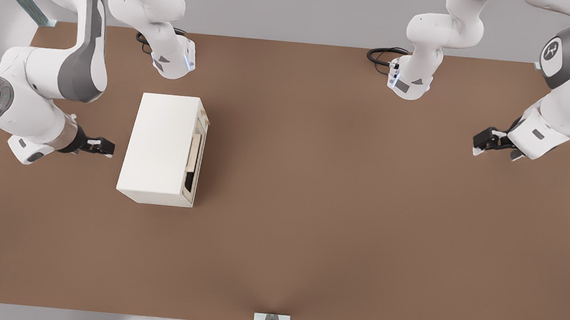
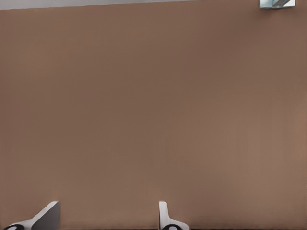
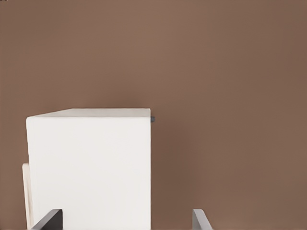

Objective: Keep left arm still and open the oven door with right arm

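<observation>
Oven door [image 1: 194,158], tan with pale bar handle, is shut at middle left; my gripper [image 1: 102,146] waits behind the cream box oven [image 1: 158,148], fingers [image 3: 46,221] wide.

No readable text, labels or numbers anywhere — none.

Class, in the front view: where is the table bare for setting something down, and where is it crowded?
Bare: the wide table stretch from the oven door toward the front view's right, and the strip below the oven. Crowded: the narrow gap between the oven's back and the open gripper.
</observation>
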Robot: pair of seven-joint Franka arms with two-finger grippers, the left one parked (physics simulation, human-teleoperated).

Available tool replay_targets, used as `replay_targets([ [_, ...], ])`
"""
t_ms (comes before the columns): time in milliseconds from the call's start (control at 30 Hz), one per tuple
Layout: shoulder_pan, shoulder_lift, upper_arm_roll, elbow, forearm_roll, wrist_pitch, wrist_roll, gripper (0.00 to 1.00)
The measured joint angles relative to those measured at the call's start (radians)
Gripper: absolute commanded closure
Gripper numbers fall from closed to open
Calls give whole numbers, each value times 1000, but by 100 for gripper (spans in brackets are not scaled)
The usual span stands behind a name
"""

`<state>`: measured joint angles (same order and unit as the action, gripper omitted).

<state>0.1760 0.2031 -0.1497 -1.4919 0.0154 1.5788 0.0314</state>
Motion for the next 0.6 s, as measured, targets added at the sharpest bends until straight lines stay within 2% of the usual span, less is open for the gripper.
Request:
replay_targets([
  [67, -3, 6, 7, -11, -1, -3, 8, 0],
  [100, -2, 33, 34, -13, -6, -14, 11, 0],
  [133, 38, 84, 55, -3, -26, -27, 13, 24],
  [167, 128, 155, 58, 46, -49, -43, 18, 78],
  [267, 409, 344, 56, 230, -144, -156, 80, 79],
  [467, 515, 469, 57, 332, -407, -332, 208, 79],
  [600, 596, 535, 61, 370, -484, -427, 308, 79],
])
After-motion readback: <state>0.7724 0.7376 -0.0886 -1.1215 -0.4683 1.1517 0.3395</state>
